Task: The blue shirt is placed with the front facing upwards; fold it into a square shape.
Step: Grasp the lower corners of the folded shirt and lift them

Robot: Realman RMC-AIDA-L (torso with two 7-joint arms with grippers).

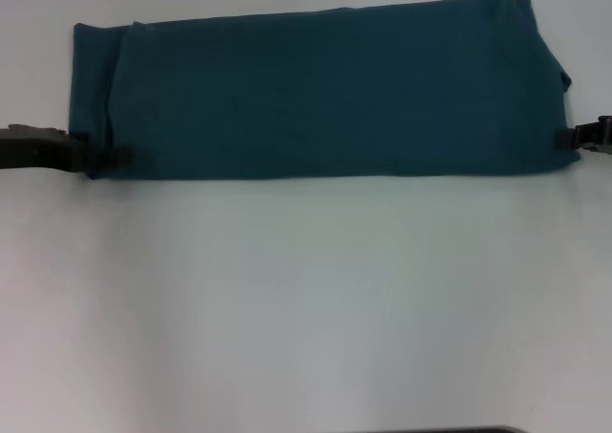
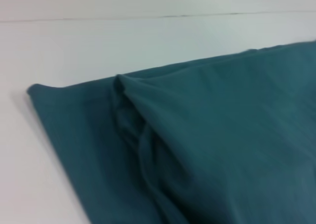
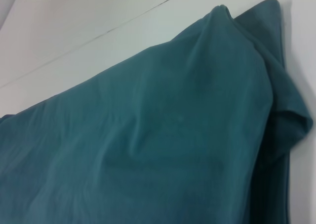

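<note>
one blue shirt (image 1: 325,94) lay on the white table (image 1: 306,299), towards the far side of it in the head view. it had been folded into a long band running from the robot's left to its right, and only plain cloth faced up; no lettering or collar showed. the near edge of the band was straight. at the left end a second layer lay over the first, its edge forming a vertical step a little way in from the end, and in the left wrist view this layer (image 2: 143,145) showed rumpled creases along that step. at the right end the cloth bunched, with a folded flap (image 3: 291,120) sticking out past the main band.

two grippers were in view, one at each end of the band. the left gripper (image 1: 91,156) sat at the near left corner, dark and low on the table, its tip touching the shirt's edge. the right gripper (image 1: 572,137) sat at the right end, touching the cloth near the near corner. the left claw was spread wide; the right was shut, and i cannot tell whether it was pinching the cloth.
</note>
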